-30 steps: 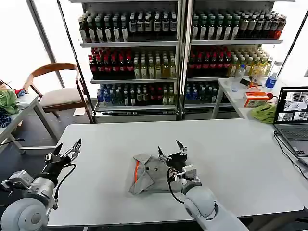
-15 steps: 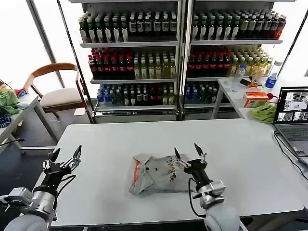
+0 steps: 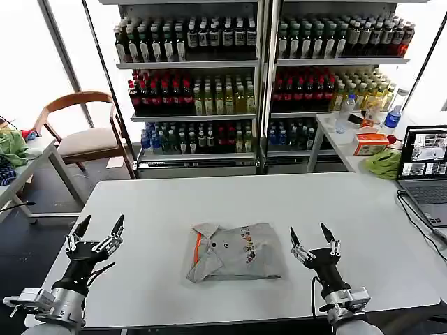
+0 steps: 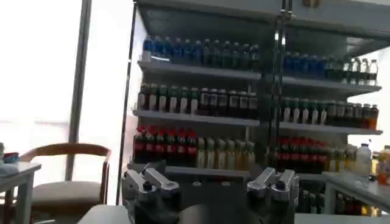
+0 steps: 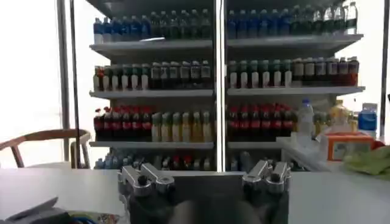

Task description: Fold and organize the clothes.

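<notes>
Grey and soft, a collared shirt (image 3: 234,252) lies folded into a compact rectangle on the white table (image 3: 174,202), its orange-trimmed collar and dark buttons toward the left gripper's side and a small multicoloured print facing up. It sits between the two grippers, touching neither, a little nearer the right one.

Beyond both grippers stand tall shelving units (image 3: 262,77) stocked row upon row with bottles (image 3: 188,38): dark ones on top, red-capped and yellowish ones in the middle, blue-capped ones lowest. Both wrist views look straight at those shelves.

The left gripper (image 3: 96,230) is raised over the table's near left corner, well apart from the shirt, fingertips pointing level and away from the robot, fingers spread wide with nothing between them. The right gripper (image 3: 313,237) is posed the same way just beside the shirt's right edge, held level, fingers likewise splayed and empty. Each wrist view shows its own finger bases parted, left (image 4: 207,185) and right (image 5: 206,176).

Farther off to the right gripper's side, a side table (image 3: 342,143) carries an orange-and-white box (image 3: 370,143) and a bright green cloth (image 3: 384,164), with a laptop (image 3: 424,174) at the white table's edge. A wooden chair (image 3: 80,132) stands off beyond the left gripper.
</notes>
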Controlling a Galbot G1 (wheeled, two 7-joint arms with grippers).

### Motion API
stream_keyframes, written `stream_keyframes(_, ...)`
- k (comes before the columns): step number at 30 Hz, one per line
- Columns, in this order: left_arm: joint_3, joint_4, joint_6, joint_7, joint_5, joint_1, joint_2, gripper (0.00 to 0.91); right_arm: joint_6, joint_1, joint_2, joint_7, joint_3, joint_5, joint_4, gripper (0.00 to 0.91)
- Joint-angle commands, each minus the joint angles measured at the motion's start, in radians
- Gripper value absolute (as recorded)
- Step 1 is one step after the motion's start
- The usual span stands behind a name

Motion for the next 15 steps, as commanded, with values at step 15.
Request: stream_keyframes(15, 0.015, -0.019, -0.04, 0.016, 0.039, 0.018, -0.012, 0.907, 0.018, -0.053, -0.004, -0.022, 0.051, 0.005, 0.003, 0.907)
